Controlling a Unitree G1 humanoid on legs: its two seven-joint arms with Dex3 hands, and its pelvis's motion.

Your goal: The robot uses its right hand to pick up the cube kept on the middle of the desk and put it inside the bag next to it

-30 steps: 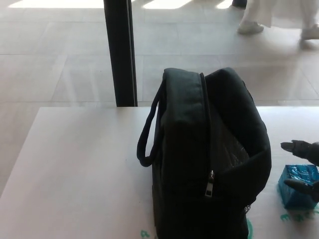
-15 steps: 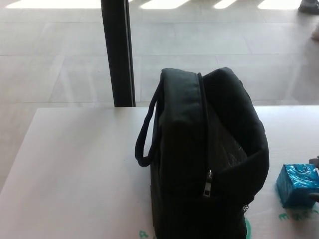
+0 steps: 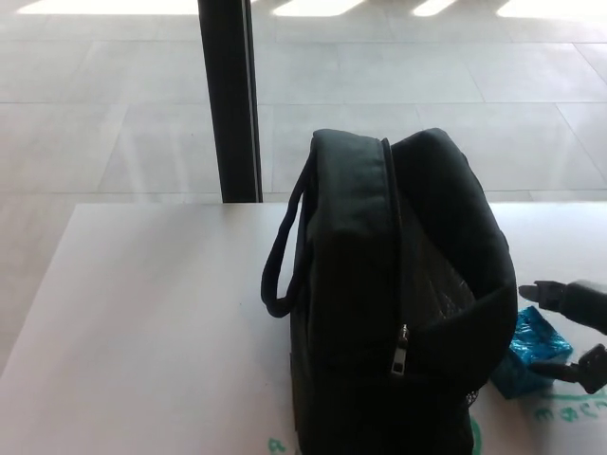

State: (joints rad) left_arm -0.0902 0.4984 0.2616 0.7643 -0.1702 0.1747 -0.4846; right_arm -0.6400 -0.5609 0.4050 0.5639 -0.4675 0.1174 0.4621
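Note:
A black zip bag [image 3: 398,303] stands upright on the white desk [image 3: 142,313], its opening facing the right side. The blue foil-wrapped cube [image 3: 529,353] sits tilted against the bag's lower right edge, partly hidden behind the bag's rim. My right hand [image 3: 583,303] enters from the right edge. One finger reaches over the cube's top and another is at its lower right side, but the hand is wide open. My left hand does not show.
A black pillar [image 3: 228,95] rises behind the desk's far edge, with tiled floor beyond. Green markings [image 3: 569,412] are drawn on the desk near the cube. The bag's carry handle [image 3: 278,256] loops out to its left.
The cube has shifted left toward the bag's opening and is now tilted. My right hand has come further in from the right edge and stays wide open around it. The person's feet at the top are gone.

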